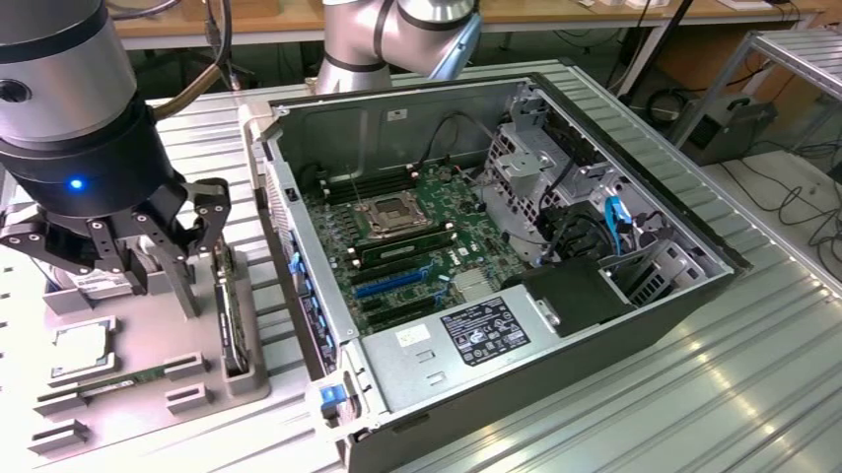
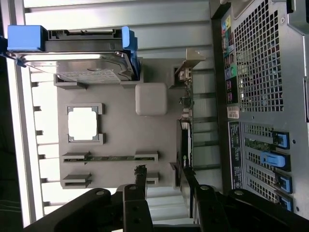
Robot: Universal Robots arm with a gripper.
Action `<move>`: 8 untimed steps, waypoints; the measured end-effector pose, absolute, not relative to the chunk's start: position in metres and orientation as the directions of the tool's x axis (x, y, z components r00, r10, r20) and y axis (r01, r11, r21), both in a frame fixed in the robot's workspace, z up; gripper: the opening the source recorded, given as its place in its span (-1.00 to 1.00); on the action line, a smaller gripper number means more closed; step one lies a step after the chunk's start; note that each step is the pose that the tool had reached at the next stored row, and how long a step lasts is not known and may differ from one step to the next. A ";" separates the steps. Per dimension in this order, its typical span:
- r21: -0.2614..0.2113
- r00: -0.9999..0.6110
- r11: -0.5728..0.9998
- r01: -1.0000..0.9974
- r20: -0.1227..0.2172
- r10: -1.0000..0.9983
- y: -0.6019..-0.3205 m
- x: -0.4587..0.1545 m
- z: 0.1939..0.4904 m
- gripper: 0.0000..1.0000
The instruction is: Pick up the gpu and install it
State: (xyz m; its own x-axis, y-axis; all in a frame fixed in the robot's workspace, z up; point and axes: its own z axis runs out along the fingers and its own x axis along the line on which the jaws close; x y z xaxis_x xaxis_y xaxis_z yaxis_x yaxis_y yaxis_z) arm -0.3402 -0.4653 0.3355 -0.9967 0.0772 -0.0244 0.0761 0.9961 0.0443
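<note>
Now one spread claw (image 2: 163, 170) hangs near one gpu (image 2: 183, 137).

Open computer case (image 1: 553, 384), grey parts tray (image 1: 145, 340)

Grey tray (image 2: 120, 140): hard drive (image 2: 77, 65), processor (image 2: 83, 124), memory stick (image 2: 113, 158). Gpu (image 2: 184, 140) on edge in tray, on computer case (image 2: 260, 72) side. Tool (image 2: 163, 176), jaws apart, near gpu's end.

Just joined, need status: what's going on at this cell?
The arm's open black gripper hovers over the grey fixture tray, close to the thin green-and-black gpu card with a silver bracket. The card stands on edge in the tray, and nothing is gripped. It is not yet in the open black computer case alongside.
</note>
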 end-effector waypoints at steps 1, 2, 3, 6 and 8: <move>0.044 -0.997 0.996 0.076 -0.024 0.077 -0.465 -0.340 0.335 -0.15; 0.044 -0.997 0.996 0.076 -0.024 0.077 -0.465 -0.339 0.335 -0.15; 0.044 -0.997 0.996 0.076 -0.024 0.077 -0.465 -0.339 0.335 -0.15; 0.044 -0.997 0.996 0.076 -0.025 0.077 -0.465 -0.338 0.334 -0.15; 0.044 -0.997 0.996 0.076 -0.024 0.077 -0.465 -0.336 0.334 -0.15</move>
